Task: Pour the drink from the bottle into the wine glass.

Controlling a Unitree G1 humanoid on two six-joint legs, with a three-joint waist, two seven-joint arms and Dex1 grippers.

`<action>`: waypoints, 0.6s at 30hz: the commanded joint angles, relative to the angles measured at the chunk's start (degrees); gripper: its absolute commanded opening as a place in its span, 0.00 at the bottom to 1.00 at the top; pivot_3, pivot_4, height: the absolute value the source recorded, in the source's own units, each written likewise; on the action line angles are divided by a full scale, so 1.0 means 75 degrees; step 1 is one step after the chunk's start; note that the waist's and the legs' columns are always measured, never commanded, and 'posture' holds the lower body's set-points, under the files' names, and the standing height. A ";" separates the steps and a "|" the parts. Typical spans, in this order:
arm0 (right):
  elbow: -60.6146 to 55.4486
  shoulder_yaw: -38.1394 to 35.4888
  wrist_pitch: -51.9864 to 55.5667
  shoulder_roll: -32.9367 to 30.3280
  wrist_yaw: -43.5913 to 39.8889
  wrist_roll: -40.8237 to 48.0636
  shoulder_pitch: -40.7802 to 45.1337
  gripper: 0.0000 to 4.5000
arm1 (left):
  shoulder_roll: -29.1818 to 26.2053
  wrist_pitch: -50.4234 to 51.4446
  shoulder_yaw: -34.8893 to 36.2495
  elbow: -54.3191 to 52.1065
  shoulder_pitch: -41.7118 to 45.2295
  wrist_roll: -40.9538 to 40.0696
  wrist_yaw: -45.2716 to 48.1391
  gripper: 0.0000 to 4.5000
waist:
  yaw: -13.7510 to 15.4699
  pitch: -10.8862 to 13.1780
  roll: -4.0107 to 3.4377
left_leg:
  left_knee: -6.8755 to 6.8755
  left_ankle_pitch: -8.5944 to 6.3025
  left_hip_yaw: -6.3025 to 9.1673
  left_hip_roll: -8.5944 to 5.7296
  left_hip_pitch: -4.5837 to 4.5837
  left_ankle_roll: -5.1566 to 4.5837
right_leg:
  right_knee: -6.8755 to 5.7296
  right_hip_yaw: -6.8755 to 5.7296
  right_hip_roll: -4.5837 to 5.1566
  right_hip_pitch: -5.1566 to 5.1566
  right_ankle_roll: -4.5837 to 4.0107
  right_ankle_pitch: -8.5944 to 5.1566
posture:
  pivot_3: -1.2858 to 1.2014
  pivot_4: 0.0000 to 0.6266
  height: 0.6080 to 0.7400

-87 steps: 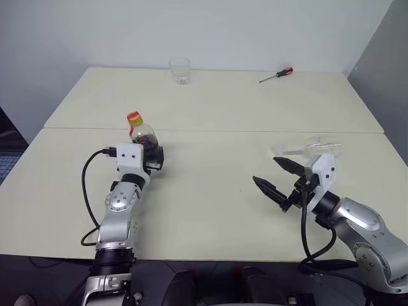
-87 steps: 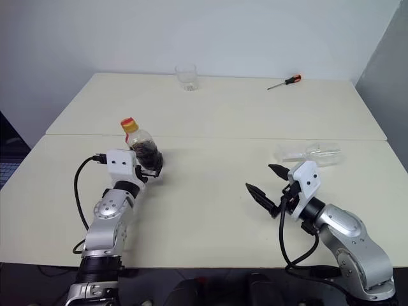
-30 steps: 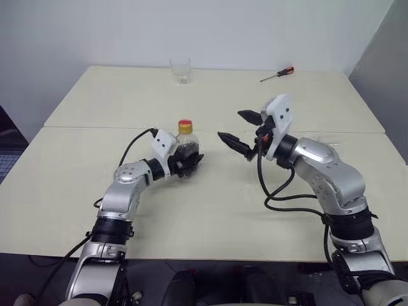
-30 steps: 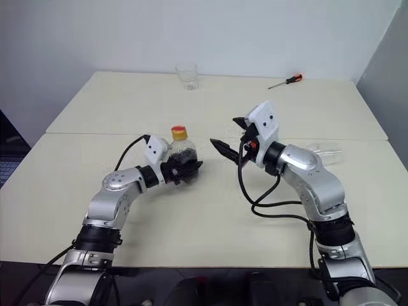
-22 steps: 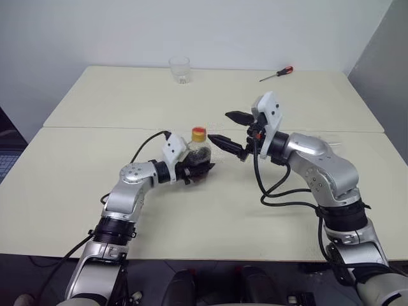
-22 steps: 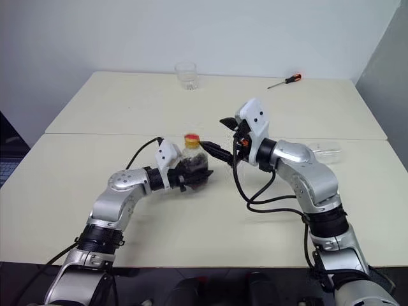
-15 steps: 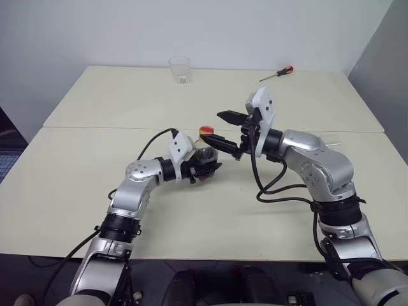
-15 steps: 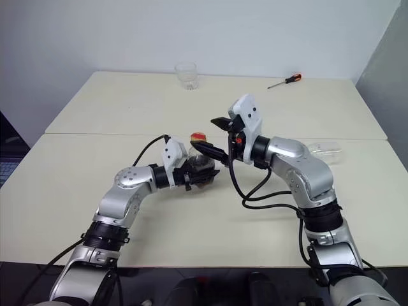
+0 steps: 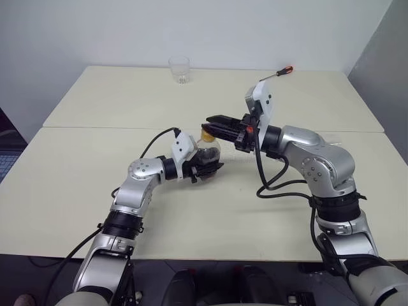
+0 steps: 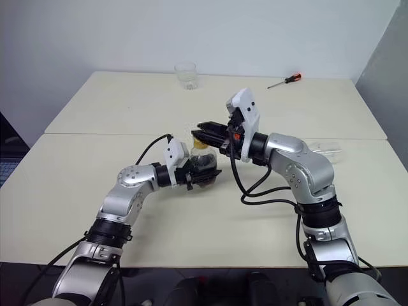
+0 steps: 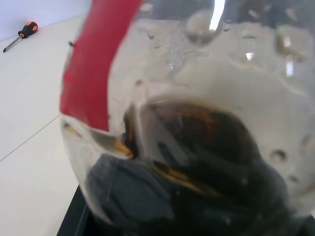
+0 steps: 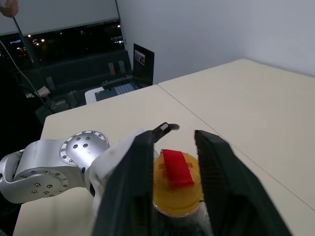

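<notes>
The bottle point(image 9: 208, 150) stands upright near the middle of the table, with my left gripper point(image 9: 206, 165) shut around its rounded body. The dark drink point(image 11: 197, 162) fills its lower part. My right gripper point(image 9: 210, 127) reaches in level from the right, and in the right wrist view its black fingers point(image 12: 125, 182) press on both sides of the red-and-yellow cap point(image 12: 177, 184). The wine glass point(image 10: 325, 150) lies on its side on the table at the right, partly hidden behind my right arm.
A short clear tumbler point(image 9: 180, 69) stands at the table's far edge. An orange-handled screwdriver point(image 9: 277, 74) lies at the far right. A seam point(image 9: 83, 127) between the two tabletops runs across behind the bottle.
My left gripper carried the bottle to the right. My right gripper moved left over the bottle's top and went from open to shut on the cap.
</notes>
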State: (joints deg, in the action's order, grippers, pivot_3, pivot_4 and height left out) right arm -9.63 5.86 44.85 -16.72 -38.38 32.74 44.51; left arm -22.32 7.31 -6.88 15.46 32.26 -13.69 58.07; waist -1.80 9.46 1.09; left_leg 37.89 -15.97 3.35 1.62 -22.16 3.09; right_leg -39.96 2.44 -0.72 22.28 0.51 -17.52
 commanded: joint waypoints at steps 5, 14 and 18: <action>-0.0172 -0.0206 -0.0012 0.0026 -0.0021 0.0150 0.0191 0.01 | -0.0006 -0.0224 0.0113 -0.0034 0.0318 -0.0025 0.0014 0.49 | -0.0001 0.0000 0.0000 | 0.0000 0.0000 0.0003 0.0000 0.0000 0.0000 | 0.0000 -0.0001 0.0000 0.0000 0.0000 0.0000 | 0.52 0.24 1.00; -0.0070 -0.0433 0.0156 0.0069 -0.0019 0.0339 0.0304 0.43 | 0.0015 -0.0217 0.0113 -0.0019 0.0358 -0.0031 0.0000 0.49 | 0.0000 0.0001 -0.0002 | -0.0001 0.0000 0.0003 0.0001 -0.0002 0.0000 | 0.0000 -0.0002 0.0000 0.0002 0.0000 0.0000 | 0.52 0.24 1.00; -0.0072 -0.0340 0.0167 0.0032 -0.0072 0.0316 0.0308 0.43 | 0.0052 -0.0250 0.0099 0.0030 0.0409 -0.0023 -0.0002 0.49 | -0.0001 0.0001 -0.0002 | 0.0000 0.0000 0.0004 0.0000 -0.0003 0.0000 | 0.0000 -0.0002 0.0000 0.0002 0.0000 0.0000 | 0.52 0.24 1.00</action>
State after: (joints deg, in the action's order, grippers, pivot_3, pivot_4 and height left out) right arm -8.97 4.11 46.42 -16.48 -38.45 34.38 45.60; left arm -22.27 7.13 -6.86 16.48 33.43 -13.60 58.09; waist -1.81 9.47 1.07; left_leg 37.88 -15.98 3.38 1.62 -22.19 3.08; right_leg -39.95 2.42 -0.72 22.29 0.52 -17.52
